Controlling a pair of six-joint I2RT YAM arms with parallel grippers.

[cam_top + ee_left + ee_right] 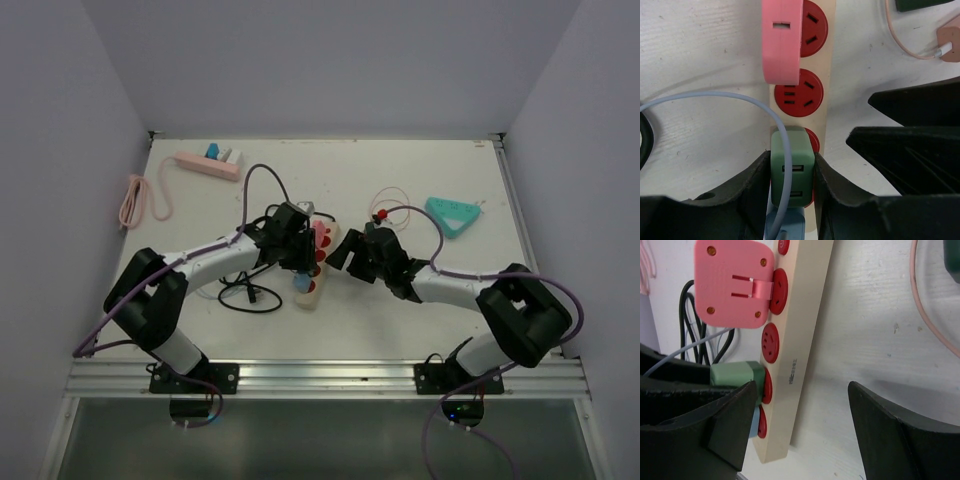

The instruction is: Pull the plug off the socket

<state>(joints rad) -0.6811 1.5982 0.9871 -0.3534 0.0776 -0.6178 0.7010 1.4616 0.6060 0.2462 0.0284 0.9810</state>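
Two hands: the left hand (792, 172) is closed on the green plug (792, 150), one finger flat on each side. The right hand (801, 390) is spread wide and holds nothing.
Plug's place: low centre of the left wrist view, seated in the third red socket (812, 137) of the power strip (805, 315), near the centre of the top view.
Neighbours: a pink adapter (782, 40) sits two sockets farther up the frame. A blue plug (785, 227) sits just below the green one, touching or nearly so.
Key relation: the plug lies directly between the left fingers, so the left arm is the one placed to pull. The right hand is beside the strip without visibly touching it.
Strip's long axis: top to bottom in both wrist views, flat on the white surface (700, 60).
Plug's long axis: square to the strip's face, pointing left in the right wrist view and out toward the lens in the left wrist view.
Cable: a pale cable (715, 95) runs down over the plug's face between the fingers.
Judgement: the pull should go straight along the plug's axis, away from the socket face. The strip will likely lift unless the right hand pins it.
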